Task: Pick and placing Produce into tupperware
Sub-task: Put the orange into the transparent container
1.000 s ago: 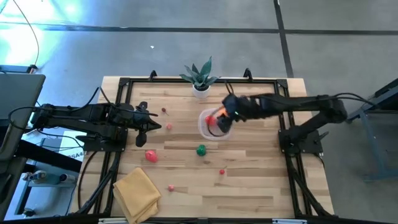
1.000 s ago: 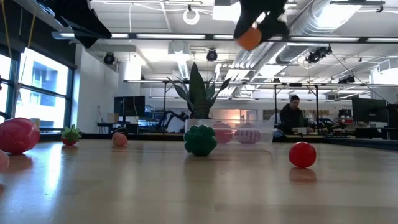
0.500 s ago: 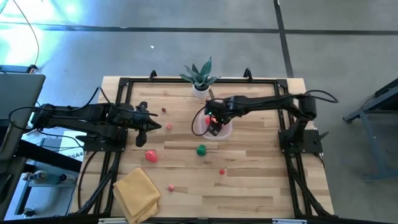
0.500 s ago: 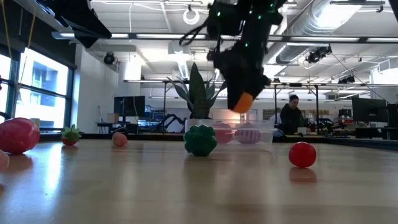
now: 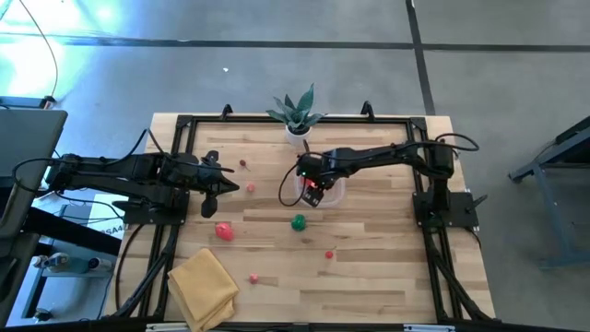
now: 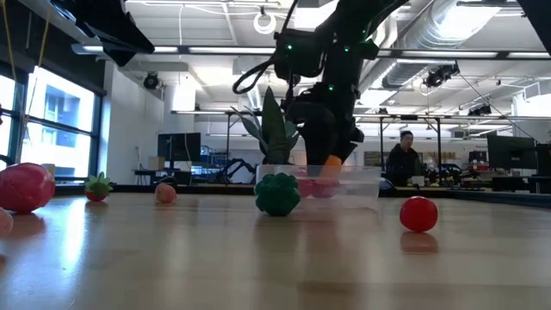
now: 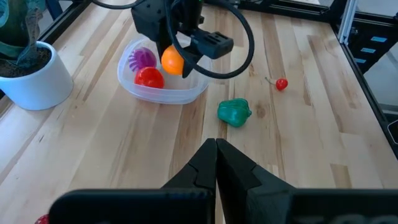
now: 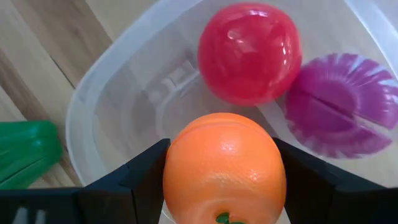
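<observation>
My right gripper [image 5: 312, 186] is shut on an orange toy fruit [image 8: 224, 168] right over the clear tupperware [image 8: 87, 106]. The tupperware stands on the table in front of the potted plant. A red ball [image 8: 249, 53] and a spiky purple piece [image 8: 345, 112] lie in it. A green toy pepper [image 5: 298, 222] lies just near of the tupperware. My left gripper [image 5: 226, 189] is shut and empty at the table's left. More produce lies on the table: a big red piece [image 5: 224, 231], a pink one [image 5: 250, 187], and small red ones [image 5: 329, 254]. My right gripper pinches the orange fruit by two opposite sides [image 8: 177, 180] between its two fingers [image 8: 146, 177]. The fingers come from above, pointing down. The fruit is lifted clear, at about the height of the tupperware's rim [image 6: 344, 170].
A potted plant in a white pot [image 5: 297, 118] stands just far of the tupperware. A folded yellow cloth [image 5: 203, 286] lies at the near left corner. A black frame runs along the table's edges. People and desks show in the room beyond.
My right gripper has gone down and toward the table's left with the orange fruit still in its hold. It has come from high above the tupperware's right side to just over the tupperware.
</observation>
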Controlling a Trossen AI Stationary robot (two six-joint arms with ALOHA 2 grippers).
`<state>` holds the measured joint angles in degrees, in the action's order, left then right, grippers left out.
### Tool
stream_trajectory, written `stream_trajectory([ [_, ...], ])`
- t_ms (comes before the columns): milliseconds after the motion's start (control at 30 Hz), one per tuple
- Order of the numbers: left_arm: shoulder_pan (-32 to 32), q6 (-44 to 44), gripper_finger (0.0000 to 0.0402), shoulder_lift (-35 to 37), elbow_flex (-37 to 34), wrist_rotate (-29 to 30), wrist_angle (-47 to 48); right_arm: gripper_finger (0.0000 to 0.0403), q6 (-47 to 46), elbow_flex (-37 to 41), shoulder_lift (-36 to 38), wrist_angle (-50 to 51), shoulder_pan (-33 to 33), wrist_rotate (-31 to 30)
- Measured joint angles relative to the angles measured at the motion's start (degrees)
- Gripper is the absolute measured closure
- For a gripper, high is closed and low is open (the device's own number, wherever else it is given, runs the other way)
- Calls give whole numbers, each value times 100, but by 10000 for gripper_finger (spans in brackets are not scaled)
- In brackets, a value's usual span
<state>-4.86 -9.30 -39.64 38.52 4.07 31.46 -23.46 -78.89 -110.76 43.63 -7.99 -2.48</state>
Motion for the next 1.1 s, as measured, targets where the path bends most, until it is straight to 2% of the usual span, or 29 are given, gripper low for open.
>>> stream_trajectory([
  [333, 0, 0, 401, 0, 0, 1, 0, 164, 85, 0, -26, 395, -2, -291],
  [500, 0, 0, 401, 2, 0, 1, 1, 164, 49, 0, -37, 521, -32, -222],
  [1100, 0, -1, 401, 1, 0, -1, 0, 158, 101, 232, -55, 310, -103, -229],
])
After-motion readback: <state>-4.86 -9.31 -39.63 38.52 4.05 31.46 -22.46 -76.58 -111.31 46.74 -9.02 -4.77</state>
